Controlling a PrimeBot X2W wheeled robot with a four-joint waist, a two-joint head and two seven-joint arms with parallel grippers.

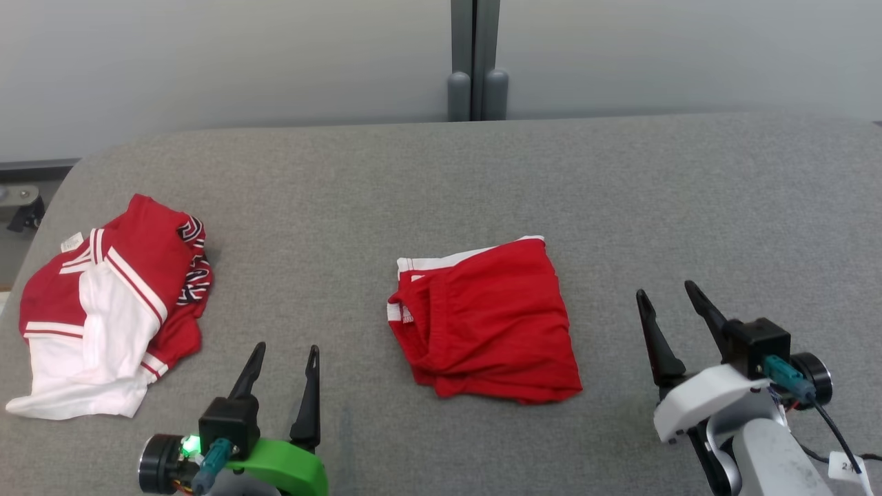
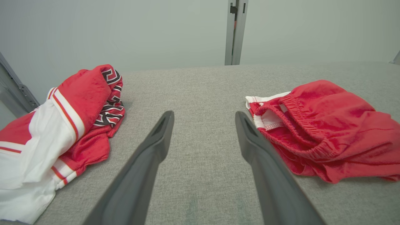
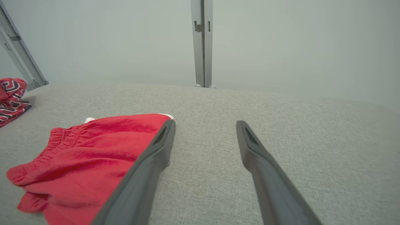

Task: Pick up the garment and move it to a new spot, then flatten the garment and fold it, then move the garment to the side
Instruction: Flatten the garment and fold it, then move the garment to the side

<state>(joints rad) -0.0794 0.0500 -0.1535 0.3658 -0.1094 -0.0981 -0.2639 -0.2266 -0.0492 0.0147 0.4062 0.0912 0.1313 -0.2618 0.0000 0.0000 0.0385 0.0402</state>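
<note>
Red shorts [image 1: 486,320] sit folded on the tabletop [image 1: 441,179], clear of the red-and-white pile [image 1: 110,310], while left claw [image 1: 286,346] and right claw [image 1: 666,288] flank them, both spread wide and empty, seemingly poised for the sideways move.

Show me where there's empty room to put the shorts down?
Biggest bare patch: the right side of the table, past the shorts and beyond the right gripper. The far strip along the wall is bare too, and the gap between shorts and pile. The left end is crowded.
</note>
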